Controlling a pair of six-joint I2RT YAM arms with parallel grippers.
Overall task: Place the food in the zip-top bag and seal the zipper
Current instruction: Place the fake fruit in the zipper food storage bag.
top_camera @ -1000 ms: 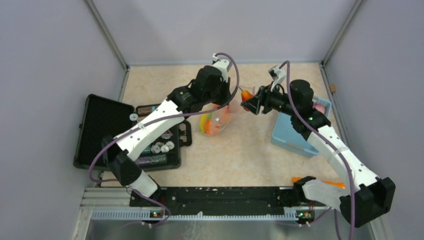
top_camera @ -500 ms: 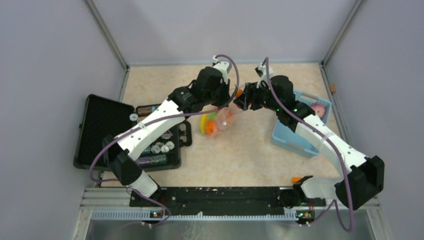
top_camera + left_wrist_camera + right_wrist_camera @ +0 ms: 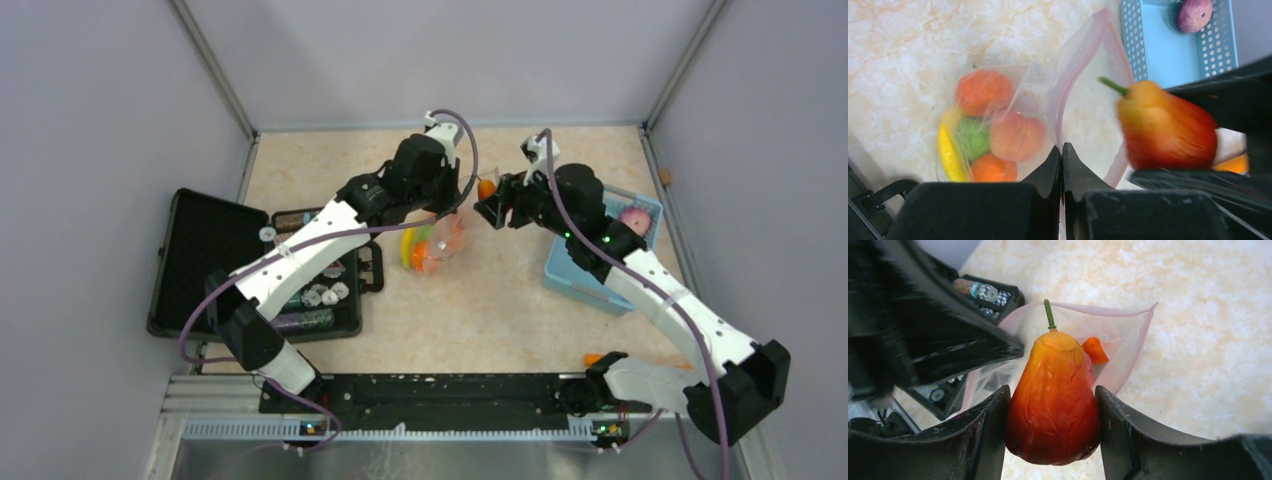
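The clear zip-top bag (image 3: 440,240) hangs open with its pinkish-red zipper strip (image 3: 1074,85) forming the mouth. Inside it lie a yellow banana (image 3: 948,150), a green apple (image 3: 973,137), a peach (image 3: 1018,135) and orange fruits (image 3: 984,90). My left gripper (image 3: 1062,150) is shut on the bag's rim and holds it up. My right gripper (image 3: 1053,410) is shut on a red-orange pear-shaped fruit (image 3: 1054,400) with a green stem, held at the bag's mouth (image 3: 1118,335). In the top view the pear (image 3: 487,189) is just right of the left gripper (image 3: 455,200).
A light-blue basket (image 3: 590,270) at the right holds a pink-purple fruit (image 3: 635,218). An open black case (image 3: 260,265) with round tokens lies at the left. An orange object (image 3: 594,358) lies near the right arm's base. Grey walls enclose the table.
My right gripper carried the pear left toward the bag's mouth, then drew back slightly right. The bag hangs in nearly the same place under the left gripper. The left arm has stayed put.
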